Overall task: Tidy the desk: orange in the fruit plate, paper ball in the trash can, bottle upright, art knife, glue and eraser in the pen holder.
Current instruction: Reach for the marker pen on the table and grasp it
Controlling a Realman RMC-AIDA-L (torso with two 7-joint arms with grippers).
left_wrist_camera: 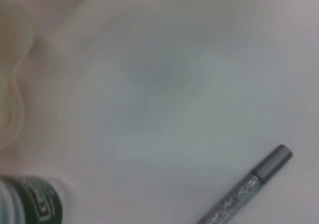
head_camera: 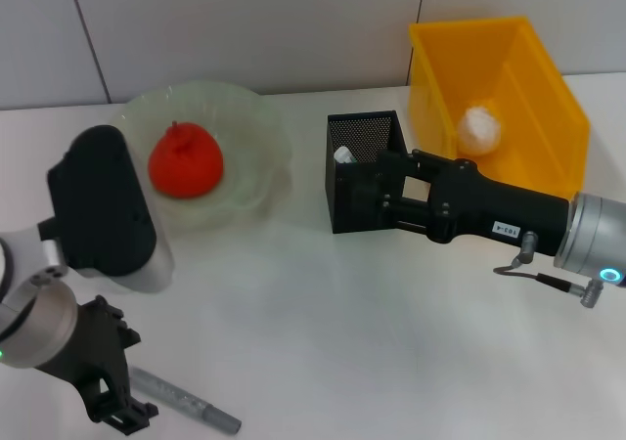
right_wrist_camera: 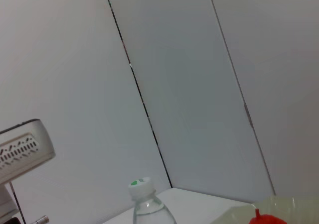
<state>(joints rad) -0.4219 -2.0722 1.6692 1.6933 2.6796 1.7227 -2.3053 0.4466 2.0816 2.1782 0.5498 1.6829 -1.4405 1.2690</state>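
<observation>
The orange lies in the pale-green fruit plate at the back left. The paper ball rests inside the yellow trash can at the back right. My right gripper reaches in from the right and is in the air, higher than the black mesh pen holder, where a small pale thing shows inside. The grey glue lies flat near the front edge, just beside my left gripper. The bottle stands upright, its green label close to the left wrist. Art knife and eraser are out of view.
The left forearm's black cover hangs over the table's left side and hides what is under it. A grey panelled wall runs along the back. Bare white tabletop stretches across the middle and front.
</observation>
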